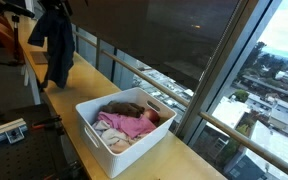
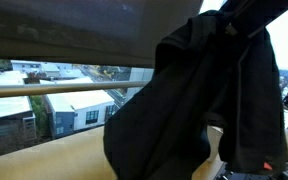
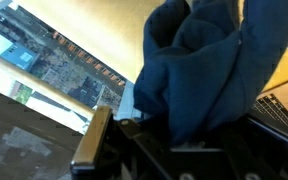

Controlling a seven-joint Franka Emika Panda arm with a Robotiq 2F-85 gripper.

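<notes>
The tool (image 3: 174,140) is clamped shut on the dark blue garment (image 1: 56,45), which hangs above the wooden surface (image 1: 94,80) (at 10 o'clock in an exterior view). The white basket (image 1: 92,125) of clothes stands at 5 o'clock from the garment.

**Items counted in the scene.** One dark blue garment (image 1: 56,45) is shown, and the same single garment is seen in both exterior views and in the wrist view. One white basket (image 1: 96,138) is shown. Within it, two garments are distinguished by colour: one pink garment (image 1: 124,126) and one brown garment (image 1: 124,108). A paler cloth is glimpsed beneath them, and whether further pieces lie below cannot be told. One long wooden counter (image 1: 84,82) is shown, on which the one basket is set. One horizontal handrail (image 2: 44,89) is seen inside the window in an exterior view.
</notes>
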